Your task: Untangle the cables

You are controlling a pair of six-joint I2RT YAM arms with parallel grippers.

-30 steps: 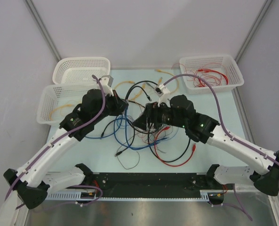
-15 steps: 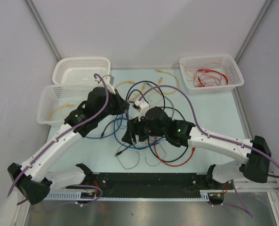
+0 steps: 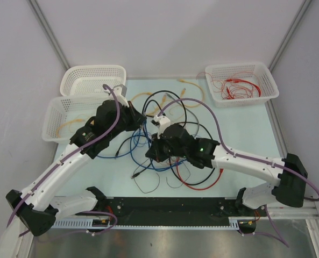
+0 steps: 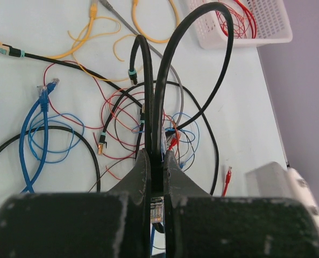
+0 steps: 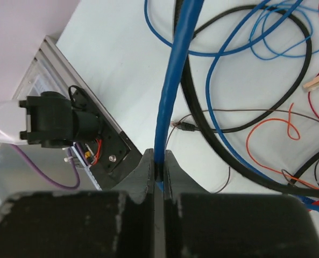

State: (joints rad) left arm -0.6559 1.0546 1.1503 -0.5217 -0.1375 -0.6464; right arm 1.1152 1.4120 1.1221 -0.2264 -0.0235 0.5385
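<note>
Trouble from here most likely comes from the knot itself. We have the left gripper [image 4: 156, 161] clamped on a black cable [image 4: 167, 75], with a clear plug sitting between its fingers. The right gripper [image 5: 157, 160] is pinched shut on a blue cable [image 5: 175, 70]. Both lines run into the cables [image 3: 172, 158], a heap lying mid-table around and just beyond the two wrists.

If we pull the two apart while the black loop is threaded through the blue coils, we judge the crossing will cinch tighter rather than free. A lift could also drag the whole heap, sweeping the thin red wire [image 3: 202, 186] and others toward the edge of the table [image 3: 245, 129]. Our hold on the blue line is narrow, so a hard tug may let it slide through the fingers. The plug in the left grasp could hook another strand. The wrists are close together, so a crossing move risks contact between the arms.

The black and blue cables are round, smooth-jacketed and springy, standing in wide arches and coils. The red wires are far finer and limp, lying in loose squiggles. The yellow cable [image 4: 151, 41] curls in open loops. Plug ends are small, hard and blocky. The tabletop looks pale and smooth, so we expect little friction. A white perforated basket [image 3: 244, 102] holds more red wire.
</note>
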